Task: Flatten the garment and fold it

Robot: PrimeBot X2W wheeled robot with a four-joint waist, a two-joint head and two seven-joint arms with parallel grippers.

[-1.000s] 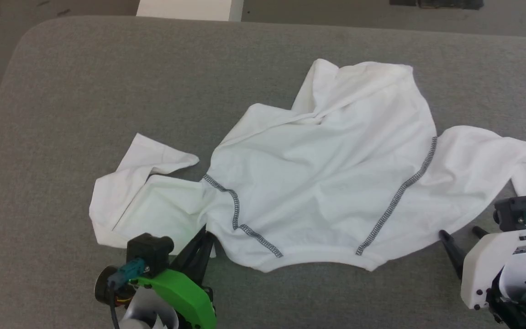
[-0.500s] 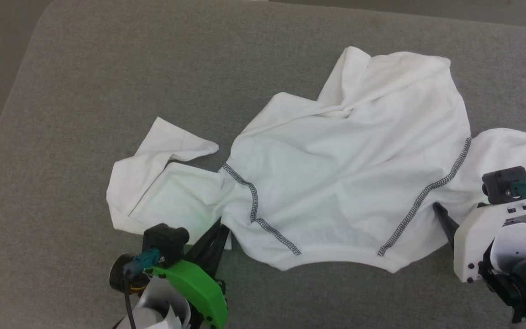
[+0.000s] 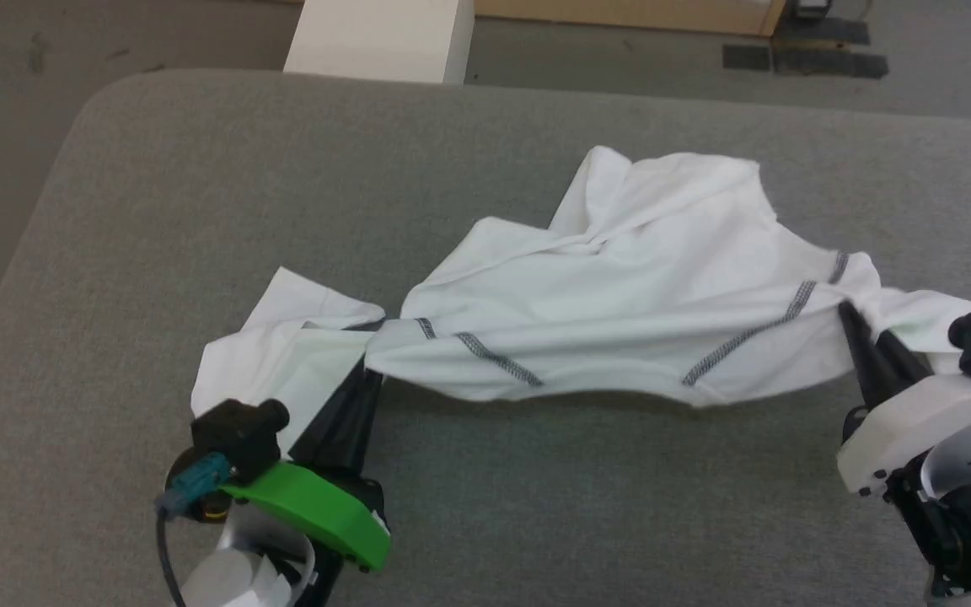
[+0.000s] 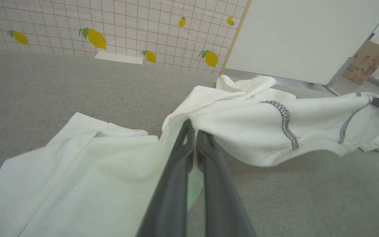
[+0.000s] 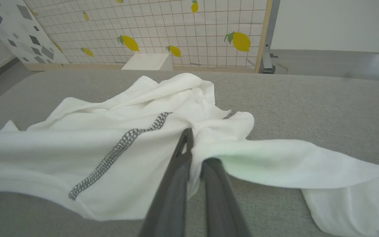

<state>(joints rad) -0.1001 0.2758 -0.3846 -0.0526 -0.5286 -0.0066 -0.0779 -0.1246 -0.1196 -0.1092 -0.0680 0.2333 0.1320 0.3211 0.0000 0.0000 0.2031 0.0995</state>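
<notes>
Two grippers clamped on garment. Head view: left gripper (image 3: 365, 371) shut on fabric by one zigzag seam, right gripper (image 3: 846, 310) shut by other seam. Garment (image 3: 620, 312) stretched between them, neck edge lifted off grey padded surface (image 3: 199, 185), far end bunched.

Risk judged: thin fabric slipped from pinch if pulled hard; bunched end left creased. White box (image 3: 380, 38) and floor beyond.

Left wrist view: fingers closed on fabric, sleeve (image 4: 61, 171) slack on surface, lemon-tiled wall (image 4: 94, 38) behind.

Right wrist view: other sleeve (image 5: 291, 164) trailing, likely dragged under.
</notes>
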